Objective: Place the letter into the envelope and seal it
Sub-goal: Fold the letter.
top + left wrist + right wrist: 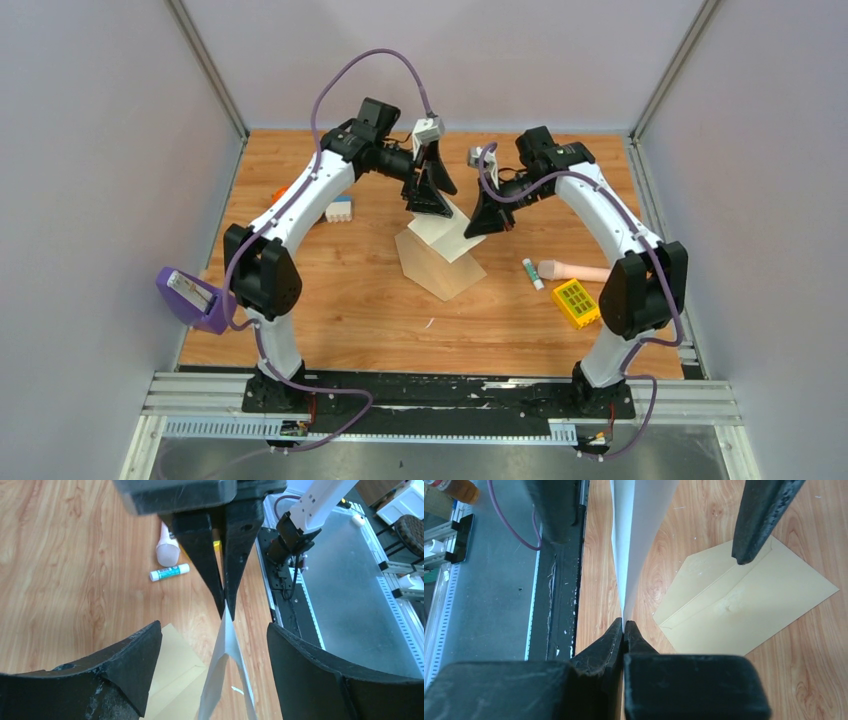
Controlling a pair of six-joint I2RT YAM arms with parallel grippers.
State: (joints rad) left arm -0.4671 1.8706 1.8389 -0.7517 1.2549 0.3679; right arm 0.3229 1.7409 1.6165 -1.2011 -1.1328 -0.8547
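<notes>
The letter (448, 228) is a pale sheet held up on edge above the table, bowed into a fold. My right gripper (624, 624) is shut on its corner; the left wrist view shows those fingertips (220, 597) pinching the sheet's tip. My left gripper (215, 630) stands open, its fingers on either side of the letter (227, 655) without touching it. The tan envelope (440, 268) lies flat on the wood beneath the letter, its seams showing (744, 610).
A glue stick (533, 273), a pink tube-like thing (575, 270) and a yellow box (576, 303) lie to the right. A white and blue block (338, 210) sits at the left. Grey walls close in the table on three sides.
</notes>
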